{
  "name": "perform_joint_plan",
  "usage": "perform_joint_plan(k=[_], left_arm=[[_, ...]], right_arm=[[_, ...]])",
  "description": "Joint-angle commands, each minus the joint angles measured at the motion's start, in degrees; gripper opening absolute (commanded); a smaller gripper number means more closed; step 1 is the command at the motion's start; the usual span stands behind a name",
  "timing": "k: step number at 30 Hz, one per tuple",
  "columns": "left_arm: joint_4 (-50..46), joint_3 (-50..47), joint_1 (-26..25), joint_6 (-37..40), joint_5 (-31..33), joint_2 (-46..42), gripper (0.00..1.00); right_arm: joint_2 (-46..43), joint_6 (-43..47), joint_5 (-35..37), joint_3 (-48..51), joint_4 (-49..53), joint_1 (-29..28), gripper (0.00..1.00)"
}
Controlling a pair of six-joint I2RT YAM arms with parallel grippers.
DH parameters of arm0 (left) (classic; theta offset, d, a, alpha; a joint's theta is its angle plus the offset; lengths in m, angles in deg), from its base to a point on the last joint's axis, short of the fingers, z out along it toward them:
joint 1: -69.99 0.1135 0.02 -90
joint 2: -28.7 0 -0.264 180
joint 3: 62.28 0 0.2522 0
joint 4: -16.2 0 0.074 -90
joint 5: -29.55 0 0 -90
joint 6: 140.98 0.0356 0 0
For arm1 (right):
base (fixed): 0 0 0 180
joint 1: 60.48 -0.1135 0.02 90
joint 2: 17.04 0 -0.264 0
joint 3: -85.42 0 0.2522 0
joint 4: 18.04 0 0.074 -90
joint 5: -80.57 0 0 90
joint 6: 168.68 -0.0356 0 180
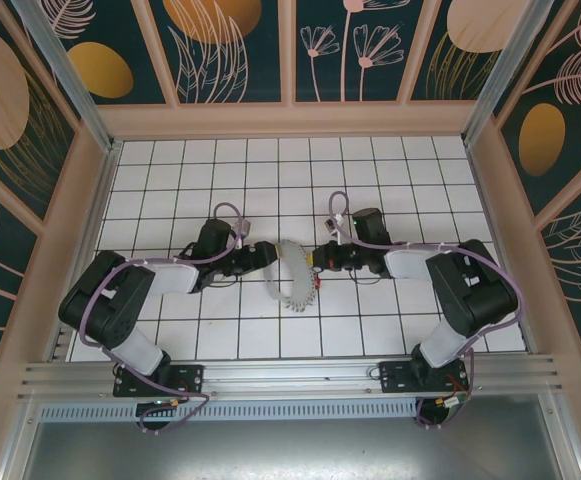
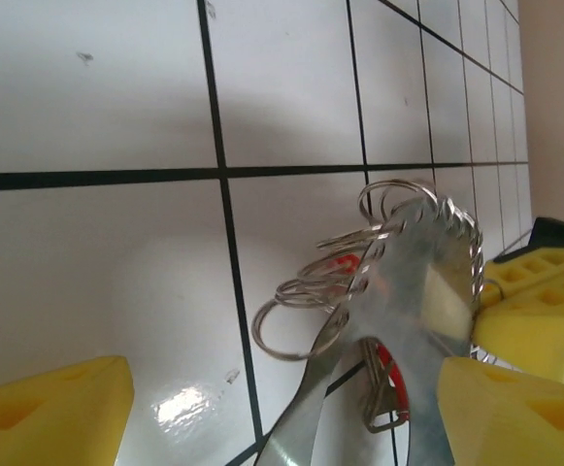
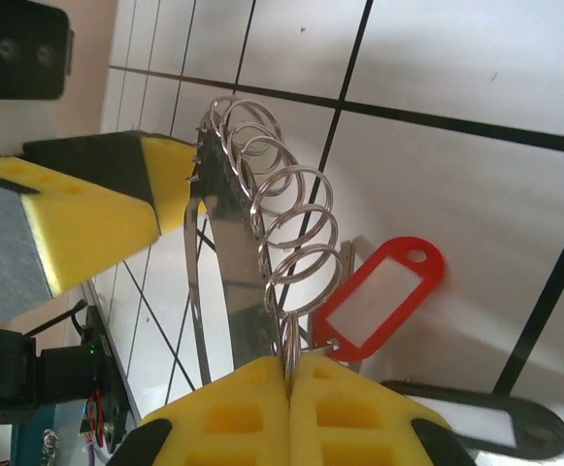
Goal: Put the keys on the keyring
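Mid-table, the keyring (image 1: 292, 290) sits between both arms. The right gripper (image 3: 289, 377) pinches one of its small split rings, with a red key tag (image 3: 379, 296) just beside it. The left gripper (image 2: 286, 388) gapes loosely around the hoop. Threading looks under way; next, the tag needs working fully onto that ring.

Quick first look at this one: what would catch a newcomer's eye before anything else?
The big silvery keyring, fringed with small rings, sits at the middle of the white tiled table, with the left hand and right hand closing in from either side. In the right wrist view, the right hand's yellow fingers are pinched shut on a small ring of that fringe, with a bright red key tag right beside it.
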Motion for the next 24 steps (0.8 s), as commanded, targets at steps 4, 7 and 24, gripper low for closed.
perform_joint_plan(k=[4,7,24], left_arm=[[7.27,0.61,0.07,-0.69,-9.54,2.33,0.75],[11.12,-0.35,0.06,-2.08,-11.2,2.2,0.61],[-20.43,16.58,0.06,23.55,-8.3,-3.57,0.0]], right_arm=[[-2.44,-5.83,-2.26,2.95,-10.12,1.98,0.0],[-2.62,-7.19,-2.11,3.59,-12.16,2.29,0.0],[-10.57,-1.8,7.98,2.41,-0.23,2.77,0.22]])
